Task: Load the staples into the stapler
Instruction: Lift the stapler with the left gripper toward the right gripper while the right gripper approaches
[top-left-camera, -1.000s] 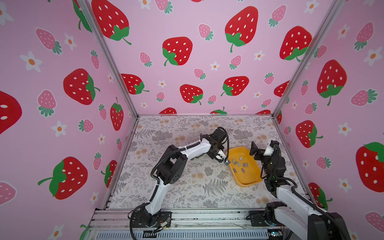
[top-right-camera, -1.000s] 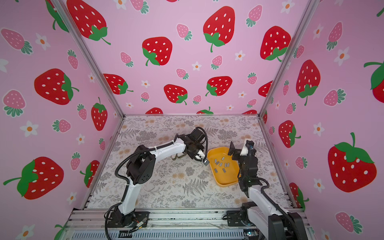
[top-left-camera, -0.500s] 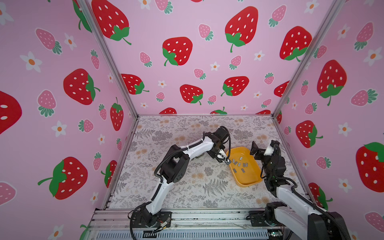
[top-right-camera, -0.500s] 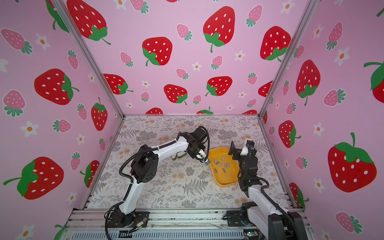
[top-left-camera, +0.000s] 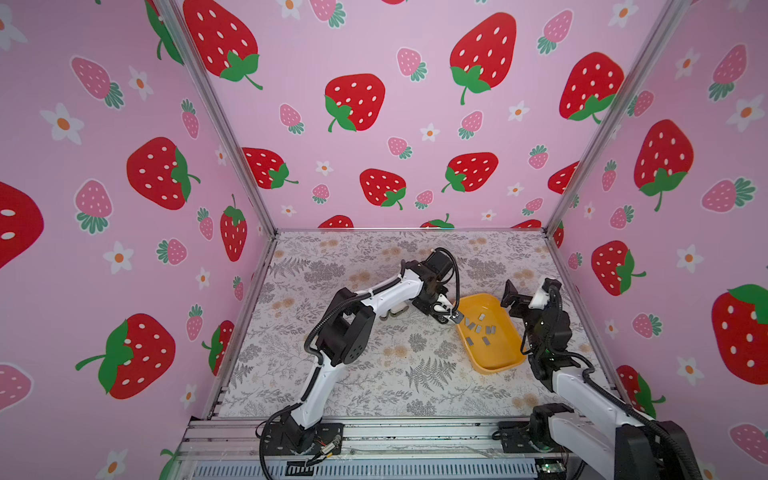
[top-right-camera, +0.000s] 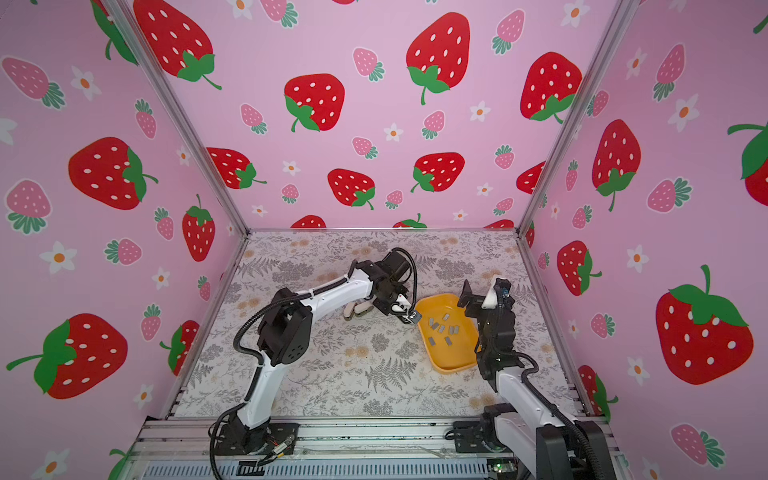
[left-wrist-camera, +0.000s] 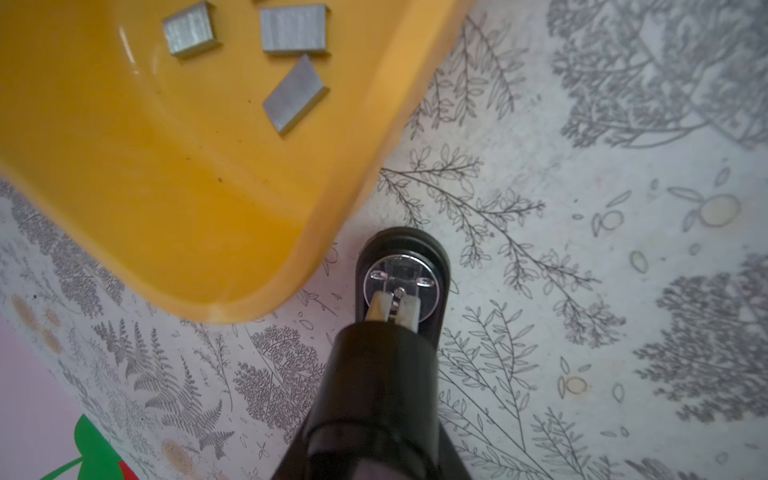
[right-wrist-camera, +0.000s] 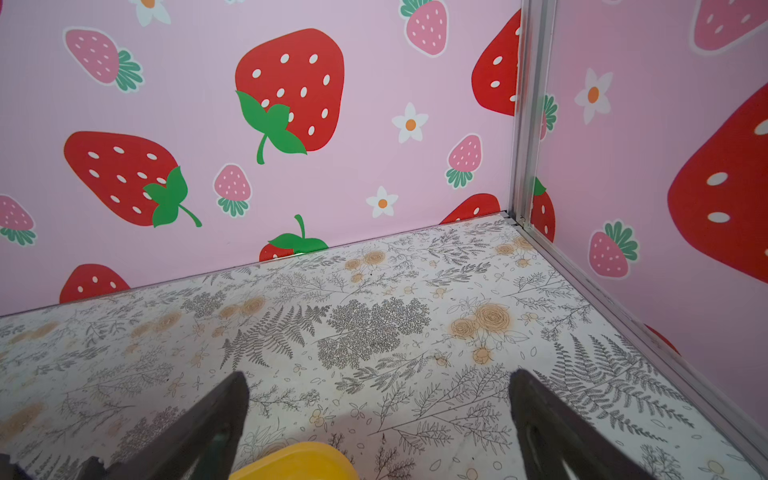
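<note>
In a top view the staples (top-left-camera: 478, 329) lie loose in the yellow tray (top-left-camera: 496, 366) on the bench (top-left-camera: 374, 374), with the left hand (top-left-camera: 454, 318) at its rim. From the left wrist, that hand seems pinched on a black stapler (left-wrist-camera: 382, 374), just outside the tray. From the right wrist, the right hand (right-wrist-camera: 378, 415) is spread wide, holding nothing.

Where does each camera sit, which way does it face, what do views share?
Top views: high over the near edge, facing down onto the table; left arm, right arm show.
Left wrist: on the left arm, facing down at the yellow tray and staples; a black part juts in.
Right wrist: on the right arm, facing the far corner; open right pincer shows.
Shared: every view shows the tray.
</note>
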